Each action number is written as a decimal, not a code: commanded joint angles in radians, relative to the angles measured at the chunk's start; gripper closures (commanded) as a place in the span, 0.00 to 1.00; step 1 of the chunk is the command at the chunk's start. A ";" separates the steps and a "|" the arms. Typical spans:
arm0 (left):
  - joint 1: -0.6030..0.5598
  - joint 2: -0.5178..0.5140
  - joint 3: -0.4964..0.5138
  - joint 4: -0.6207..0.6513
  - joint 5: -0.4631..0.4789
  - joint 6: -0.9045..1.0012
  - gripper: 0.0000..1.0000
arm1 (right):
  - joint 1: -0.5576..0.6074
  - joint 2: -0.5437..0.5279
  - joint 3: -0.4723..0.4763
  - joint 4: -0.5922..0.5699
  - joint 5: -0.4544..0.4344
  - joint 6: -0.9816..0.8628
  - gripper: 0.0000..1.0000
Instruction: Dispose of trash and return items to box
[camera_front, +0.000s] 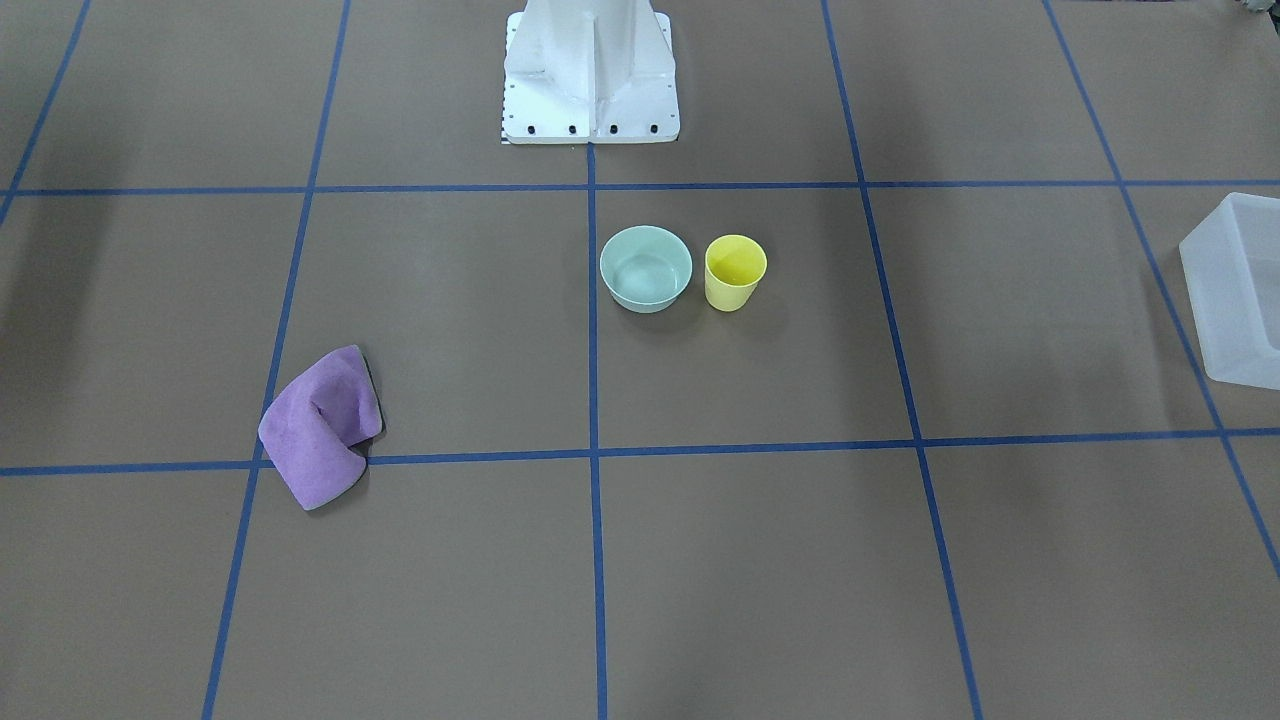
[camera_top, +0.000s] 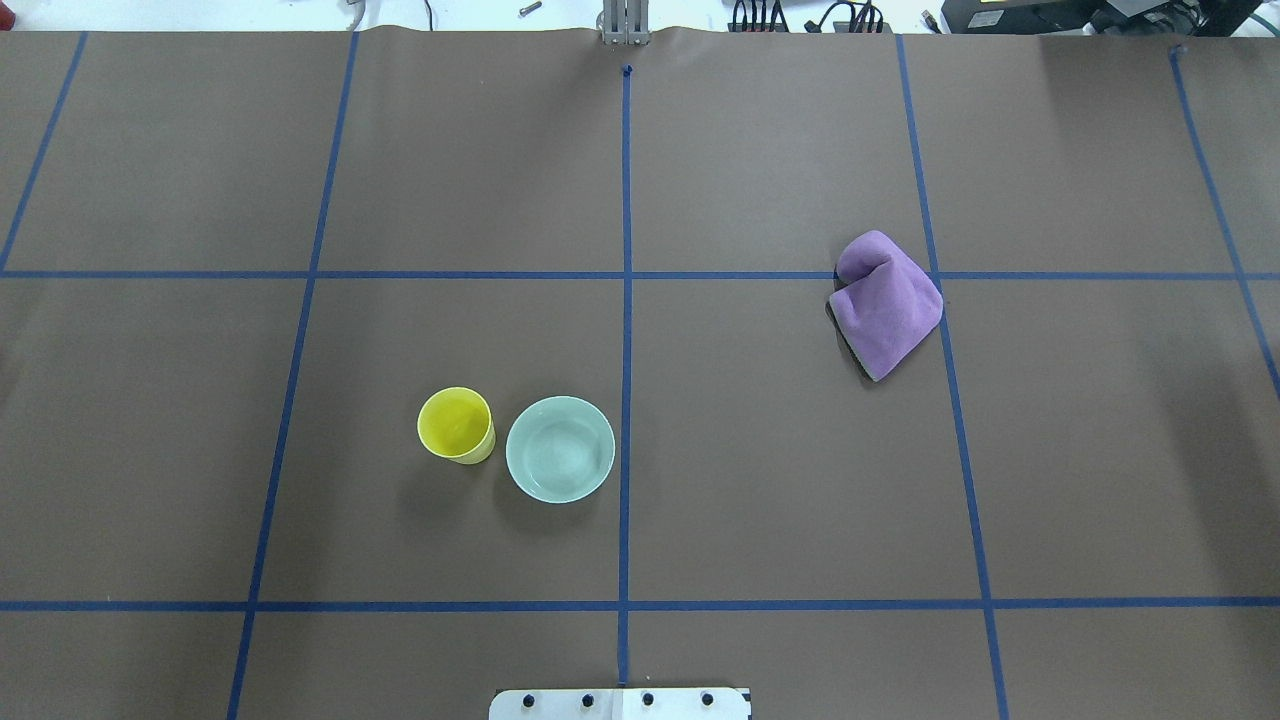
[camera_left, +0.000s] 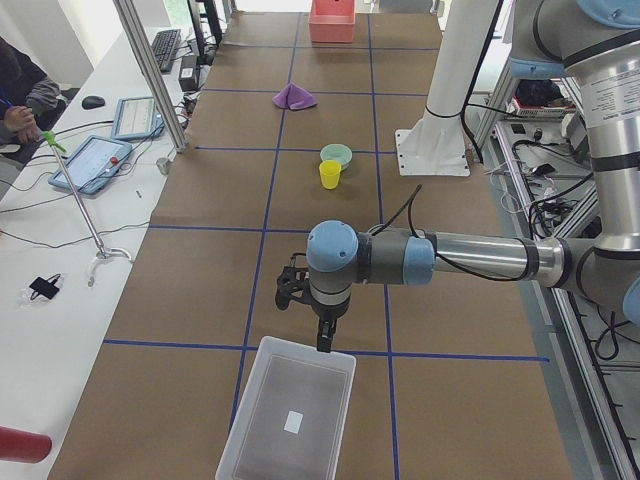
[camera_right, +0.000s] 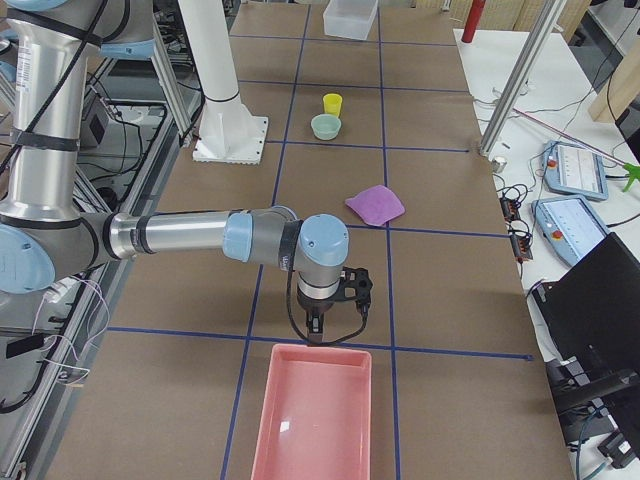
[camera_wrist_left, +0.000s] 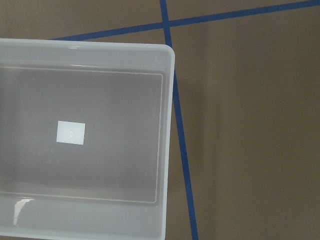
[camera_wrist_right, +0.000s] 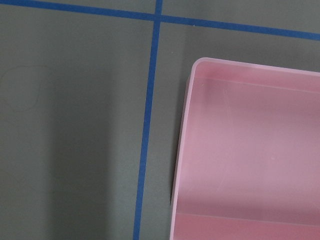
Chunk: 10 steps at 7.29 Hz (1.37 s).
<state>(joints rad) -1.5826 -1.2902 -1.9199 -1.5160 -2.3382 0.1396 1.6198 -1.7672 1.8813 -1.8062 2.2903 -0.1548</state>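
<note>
- Near the table's (camera_top: 800, 500) middle, on the robot's left of the centre tape line (camera_top: 626, 350), the bowl (camera_top: 560, 448) stands upright and empty; a yellow cup (camera_top: 456, 425) stands just beside it on the outer side, apparently not touching.
- Box (camera_left: 290, 420) sits at the table's far left end, well apart from the bowl; nothing in it.
- Left pincer (camera_left: 324, 338) hangs over the box's near corner; seen only from the side, so I cannot tell how wide its jaws stand; nothing visible in its hold.
- Right pincer (camera_right: 316, 322) hangs by the edge of a pink bin (camera_right: 315, 415) at the opposite end; jaw gap likewise cannot be told; no load visible.
- Purple cloth (camera_top: 888, 303) lies crumpled on the right half, across a tape crossing.
- Judgement: task at its start, bowl not yet boxed; the left arm looks better placed for it.
- Recommended: descend vertically on the bowl's rim at the side away from the cup, one finger inside and one outside; avoid nudging the cup; lift straight before travelling; lower into the box rather than dropping.
- Risk: thin, smooth plastic wall may slip or tilt in a rim grip.
- Markings: one blank white sticker (camera_wrist_left: 70, 132) on the box floor; no brand or legible writing on bowl, cup, cloth or bin.
</note>
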 joint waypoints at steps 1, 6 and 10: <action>0.000 0.008 -0.014 0.002 0.005 0.000 0.02 | -0.003 -0.006 0.001 0.034 0.000 0.049 0.00; 0.001 -0.005 -0.078 0.002 0.005 -0.008 0.02 | -0.011 0.003 0.109 0.118 0.006 0.061 0.00; 0.003 -0.093 -0.075 -0.228 -0.006 -0.017 0.02 | -0.009 0.002 0.102 0.272 0.014 0.063 0.00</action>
<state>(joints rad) -1.5812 -1.3432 -2.0191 -1.6224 -2.3429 0.1338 1.6106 -1.7652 1.9863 -1.5505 2.3014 -0.0936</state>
